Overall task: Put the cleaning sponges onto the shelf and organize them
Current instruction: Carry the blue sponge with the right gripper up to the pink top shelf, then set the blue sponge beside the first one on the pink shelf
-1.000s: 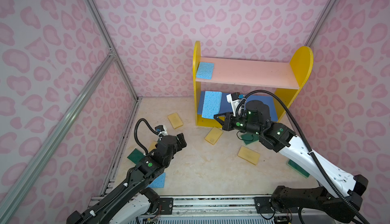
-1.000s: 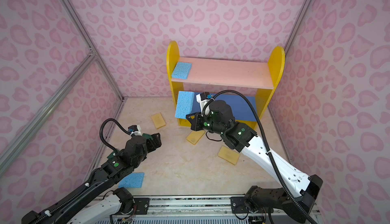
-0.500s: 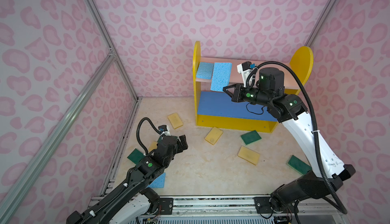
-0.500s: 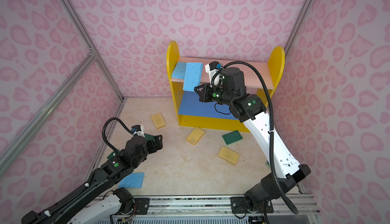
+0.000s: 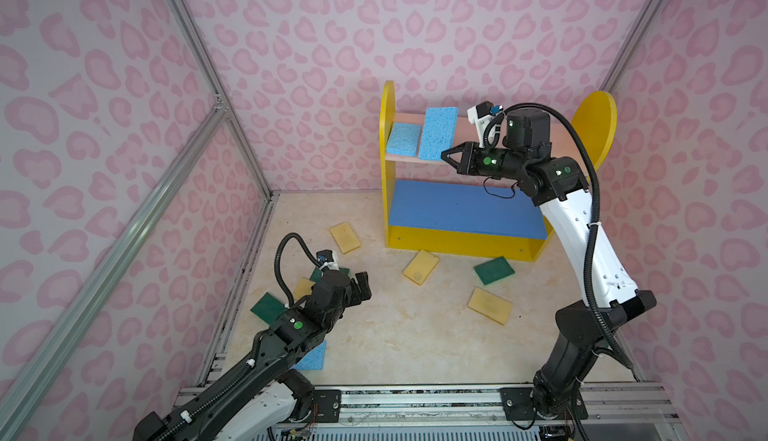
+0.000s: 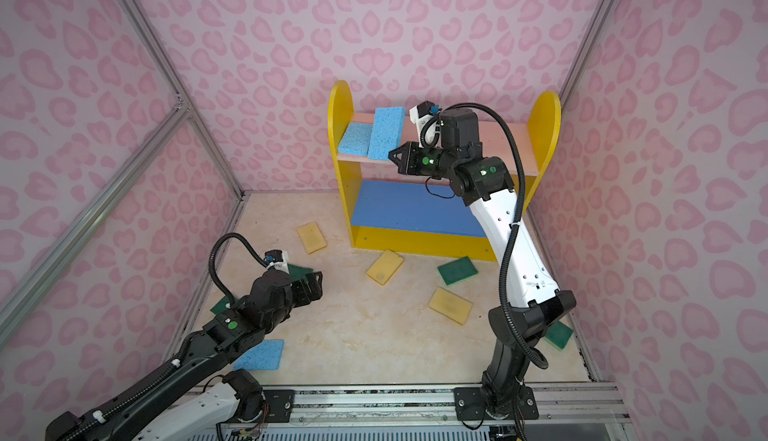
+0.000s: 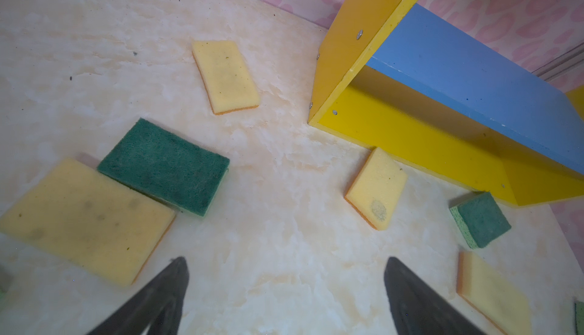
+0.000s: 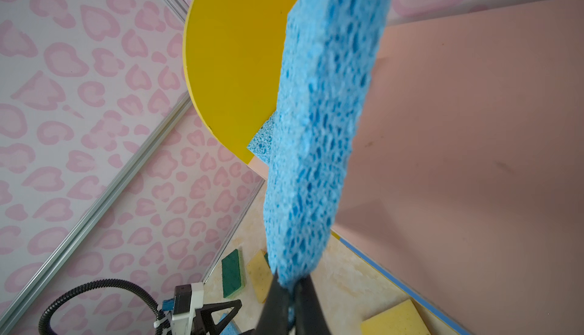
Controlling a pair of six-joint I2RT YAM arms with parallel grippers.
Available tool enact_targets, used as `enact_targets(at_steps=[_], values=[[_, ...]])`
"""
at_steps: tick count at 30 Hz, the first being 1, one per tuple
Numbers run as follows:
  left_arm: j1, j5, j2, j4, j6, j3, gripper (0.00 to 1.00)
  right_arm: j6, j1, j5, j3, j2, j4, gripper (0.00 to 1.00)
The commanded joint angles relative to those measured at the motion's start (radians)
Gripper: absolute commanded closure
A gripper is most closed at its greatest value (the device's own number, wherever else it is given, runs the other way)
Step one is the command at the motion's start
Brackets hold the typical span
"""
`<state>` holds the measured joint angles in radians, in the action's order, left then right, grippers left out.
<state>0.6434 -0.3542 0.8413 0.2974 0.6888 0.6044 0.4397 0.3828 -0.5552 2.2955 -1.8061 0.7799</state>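
Tabletop (image 7: pixel 284 159): directly below the left end effector (image 7: pixel 286 270). Hovers there spread wide, holding nothing.

Shelf (image 5: pixel 461 210): straight ahead of the right end effector (image 5: pixel 446 155), tips just at the front edge of the pink upper board (image 5: pixel 519 143). Grips, nearly closed, the near short end of a light blue sponge (image 5: pixel 438 133). Long axis pointing straight away from the tips, up and back over the board, face tilted rather than flat. Contact with the board at the far end: cannot tell.

Just beyond it, on the side away from the right arm: 2nd blue sponge (image 5: pixel 402 138), flat on the board beside the yellow side panel (image 5: pixel 387 127). Likely next: lower and release flat alongside the 2nd, long axes parallel.

Ahead of the left end effector: 4 pale yellow sponges (image 7: pixel 224 76) and at least 2 dark green sponges (image 7: pixel 164 166). Behind it, under its own arm: 3rd blue sponge (image 6: pixel 259 353), nearer the left arm.
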Motion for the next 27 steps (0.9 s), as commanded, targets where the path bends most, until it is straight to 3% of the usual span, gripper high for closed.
enact_targets(at_steps=[1,5,12,15,19,22,27], values=[[-0.001,0.007,0.004,-0.02,0.001,-0.005,0.02,0.017,-0.014,-0.04,0.02,-0.027,0.001,0.92],[-0.001,0.011,0.02,-0.025,0.005,-0.005,0.03,0.025,-0.025,-0.054,0.049,-0.06,0.005,0.84],[-0.001,0.014,0.032,-0.03,0.009,0.0,0.03,0.004,-0.037,-0.046,0.136,-0.122,0.069,0.86],[-0.001,0.015,0.035,-0.033,0.009,-0.002,0.02,-0.005,-0.042,-0.021,0.136,-0.121,0.083,0.79],[-0.001,0.015,0.037,-0.028,0.011,0.0,0.02,-0.02,-0.046,0.012,0.114,-0.108,0.09,0.62],[-0.001,0.008,0.035,-0.026,0.016,-0.002,0.02,-0.022,-0.05,0.023,0.089,-0.098,0.076,0.56],[-0.001,0.01,0.038,-0.026,0.021,-0.002,0.03,-0.029,-0.052,0.054,0.084,-0.095,0.086,0.61]])
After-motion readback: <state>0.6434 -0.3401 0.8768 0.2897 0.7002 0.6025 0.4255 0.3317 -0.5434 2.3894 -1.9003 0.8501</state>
